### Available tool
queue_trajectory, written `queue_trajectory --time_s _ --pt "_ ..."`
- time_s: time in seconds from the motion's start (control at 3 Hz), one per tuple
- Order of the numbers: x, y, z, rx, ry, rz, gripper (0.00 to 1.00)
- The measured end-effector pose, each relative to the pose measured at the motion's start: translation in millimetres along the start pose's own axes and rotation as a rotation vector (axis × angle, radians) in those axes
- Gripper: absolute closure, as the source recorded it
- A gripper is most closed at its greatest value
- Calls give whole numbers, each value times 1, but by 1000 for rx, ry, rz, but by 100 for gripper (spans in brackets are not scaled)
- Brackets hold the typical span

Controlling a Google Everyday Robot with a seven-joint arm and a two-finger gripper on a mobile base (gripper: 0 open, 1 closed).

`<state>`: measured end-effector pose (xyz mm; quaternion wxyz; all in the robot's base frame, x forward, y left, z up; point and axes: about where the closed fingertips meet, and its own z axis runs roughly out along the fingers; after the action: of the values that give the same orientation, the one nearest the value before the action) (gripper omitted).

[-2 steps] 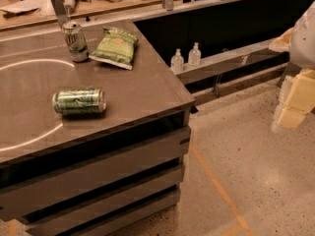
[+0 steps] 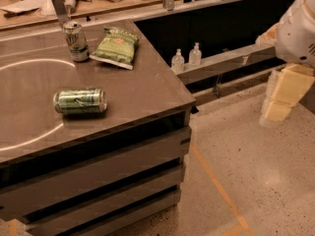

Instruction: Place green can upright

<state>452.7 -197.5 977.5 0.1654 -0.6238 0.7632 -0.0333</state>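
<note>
The green can [image 2: 79, 101] lies on its side on the grey metal table [image 2: 142, 82], towards the front left, with its long axis running left to right. It is green all over with pale swirl markings and silver rims. My gripper [image 2: 284, 93] hangs at the far right of the view, off the table and above the floor. It is well to the right of the can and holds nothing that I can see. The white arm housing [image 2: 298, 28] sits above it.
A silver-white can with a green-and-red logo [image 2: 76, 41] stands upright at the back of the table. A light-green snack bag [image 2: 116, 46] lies next to it. Two small clear bottles [image 2: 186, 59] stand on a ledge beyond the table's right edge. A cluttered bench runs behind.
My gripper and arm have shifted slightly to the left. The green can has not moved.
</note>
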Motion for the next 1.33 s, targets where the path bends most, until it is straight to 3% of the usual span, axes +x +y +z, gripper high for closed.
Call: queue_trajectory --time_s 0.67,1.0,1.33 --pt "-105 -23 35 -38 -71 -226 0" --pt "-168 -30 54 -61 -108 -307 0" --pt "-224 -31 75 -90 -102 -355 0"
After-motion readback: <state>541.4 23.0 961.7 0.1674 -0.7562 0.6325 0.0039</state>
